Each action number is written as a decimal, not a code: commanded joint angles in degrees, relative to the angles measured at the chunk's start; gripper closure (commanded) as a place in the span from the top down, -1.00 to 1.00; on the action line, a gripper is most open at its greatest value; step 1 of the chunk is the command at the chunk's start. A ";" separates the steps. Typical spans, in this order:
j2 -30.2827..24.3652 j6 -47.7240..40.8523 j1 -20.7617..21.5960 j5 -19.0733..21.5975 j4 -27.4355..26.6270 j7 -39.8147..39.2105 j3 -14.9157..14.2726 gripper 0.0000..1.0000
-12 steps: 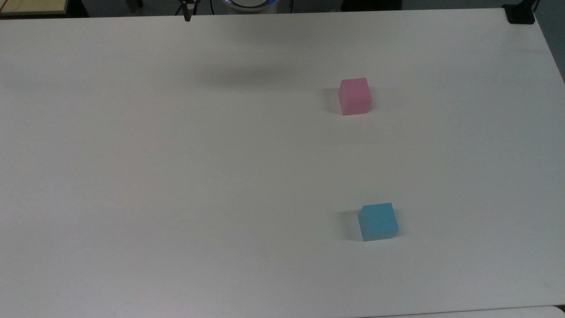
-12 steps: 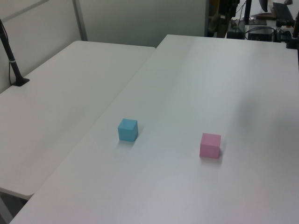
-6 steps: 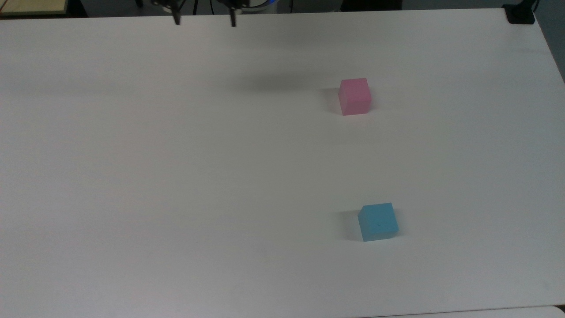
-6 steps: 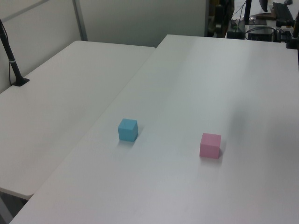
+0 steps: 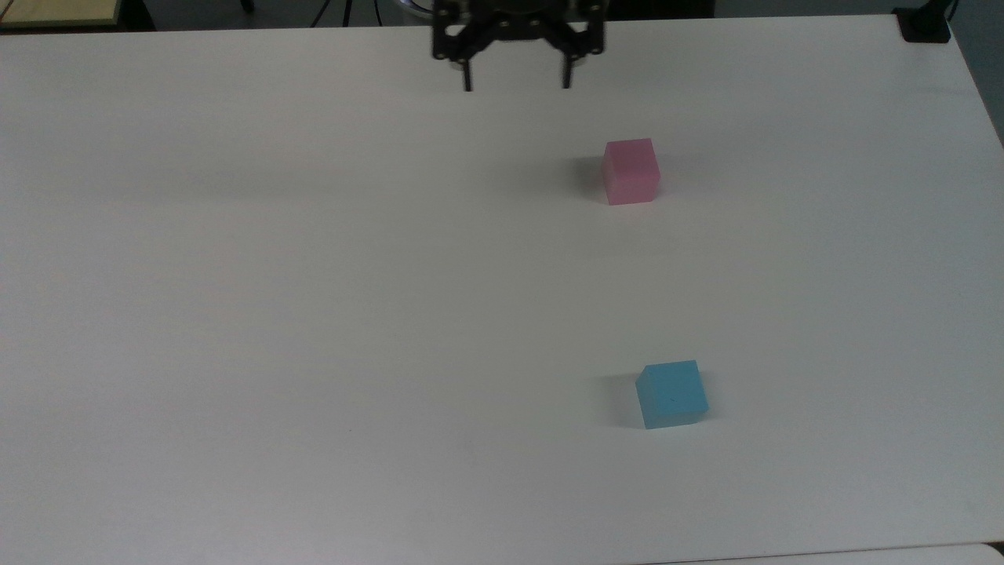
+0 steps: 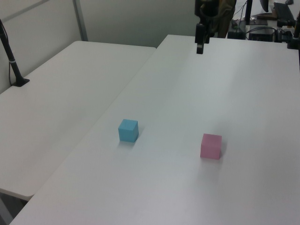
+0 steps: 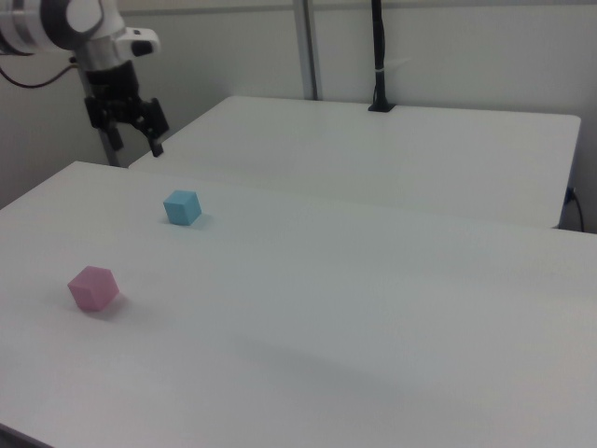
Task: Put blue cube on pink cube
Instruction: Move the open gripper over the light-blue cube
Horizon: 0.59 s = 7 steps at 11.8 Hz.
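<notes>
Gripper [image 5: 516,81] now well inside the top view's upper edge, over the white table [image 5: 314,314]. 1.0 s ago just 1 fingertip poked in at that edge, further to the top view's left; 0.5 s ago 2 tips showed. So: arm has swung in toward the top view's right, approach underway.

Claw state: 2 fingers spread wide, nothing between them, empty. Height hard to judge from the top view; in the right view gripper [image 7: 132,140] looks to hang well above the surface, prob. not yet descending.

Blue cube [image 5: 671,394] unmoved across all 3 moments, flat on table, lower right of the top view, turned slightly off the table edge. In the left view blue cube [image 6: 128,130] is to the left of pink; in the right view blue cube [image 7: 182,207] lies beyond pink.

Pink cube [image 5: 631,171] also unmoved, upper right of the top view; also seen at [image 6: 211,146] and [image 7: 92,287]. Cubes well apart, nothing between.

Gripper nearer pink than blue in the top view, still well apart from both.

Read: task at 0 progress, reach phase only. Next needs travel past pink to blue, descent, wrist turn to suit blue's skew. Risk: clipping pink en route if low.
</notes>
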 commanded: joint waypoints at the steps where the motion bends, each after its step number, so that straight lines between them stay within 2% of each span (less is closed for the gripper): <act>1: 2.35 7.92 5.52 0.14 1.18 6.59 -1.29 1.00; 4: 12.00 12.95 7.29 -0.03 10.30 7.92 -1.82 1.00; 7: 17.54 24.27 10.45 -0.12 10.85 7.92 -5.94 1.00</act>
